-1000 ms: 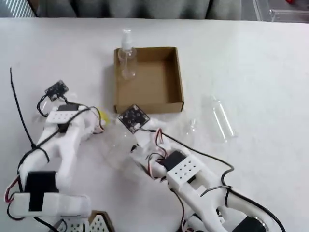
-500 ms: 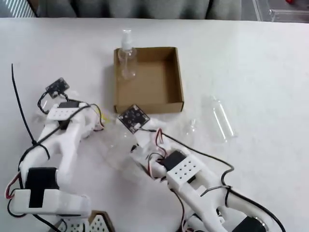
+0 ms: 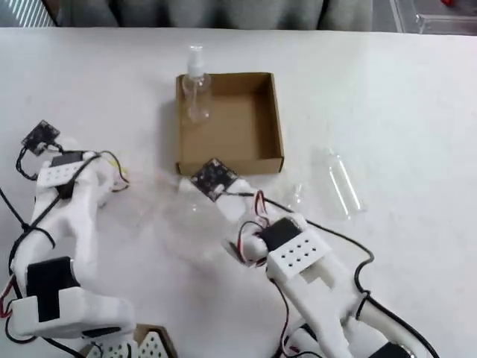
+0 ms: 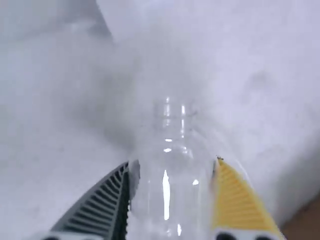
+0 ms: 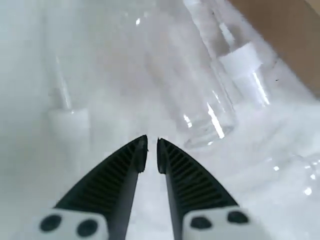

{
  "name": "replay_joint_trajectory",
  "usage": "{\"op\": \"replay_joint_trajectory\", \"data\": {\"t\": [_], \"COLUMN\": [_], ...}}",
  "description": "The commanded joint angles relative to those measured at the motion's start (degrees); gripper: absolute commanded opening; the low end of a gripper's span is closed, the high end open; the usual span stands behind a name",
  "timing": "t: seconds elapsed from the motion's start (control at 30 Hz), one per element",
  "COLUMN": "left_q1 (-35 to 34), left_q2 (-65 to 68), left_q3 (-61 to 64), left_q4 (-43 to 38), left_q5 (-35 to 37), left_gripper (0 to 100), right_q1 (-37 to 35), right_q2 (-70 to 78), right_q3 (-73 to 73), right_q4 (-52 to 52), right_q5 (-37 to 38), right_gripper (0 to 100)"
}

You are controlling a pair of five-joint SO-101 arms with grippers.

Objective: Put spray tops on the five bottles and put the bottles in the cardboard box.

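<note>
Left tool (image 4: 172, 165) clamped on a clear bottle (image 4: 171, 125), right tool (image 5: 150, 145) pinched together.
The left arm sits at the left of the high view. The right tool hangs over the table (image 3: 387, 89) beside a loose spray top (image 5: 69, 125). A capped bottle (image 3: 197, 93) stands in the upper-left corner of the cardboard box (image 3: 231, 165), and a bare bottle (image 3: 341, 186) lies to its right.
</note>
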Motion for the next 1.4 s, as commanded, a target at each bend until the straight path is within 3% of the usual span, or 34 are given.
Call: {"op": "replay_joint_trajectory", "data": {"t": [0.0, 0.23, 0.47, 0.77, 0.97, 1.37], "left_q1": [-1.98, -2.15, -2.24, -2.24, -2.24, -2.24], "left_q2": [-0.75, -0.75, -0.75, -0.75, -0.75, -0.75], "left_q3": [-3.25, -3.96, -4.4, -4.31, -4.22, -4.04], "left_q4": [-0.09, -0.18, -0.18, -0.18, -0.09, 0.0], "left_q5": [0.7, 0.53, 0.44, 0.18, -1.14, -1.23], "left_gripper": [2, 2, 2, 2, 2, 2], "right_q1": [0.48, -7.69, -12.88, -15.96, -21.58, -21.85], "right_q2": [-5.58, -18.95, -17.71, 0.84, 2.33, 3.03], "right_q3": [-2.99, 2.37, 4.66, 4.4, 4.4, 4.66], "right_q4": [6.9, 10.95, 9.63, -5.32, -5.58, -6.02], "right_q5": [5.8, 5.89, 3.08, 2.11, 0.79, -1.05], "right_gripper": [1.8, 2.2, 21.4, 20.2, 20.2, 20.2]}}
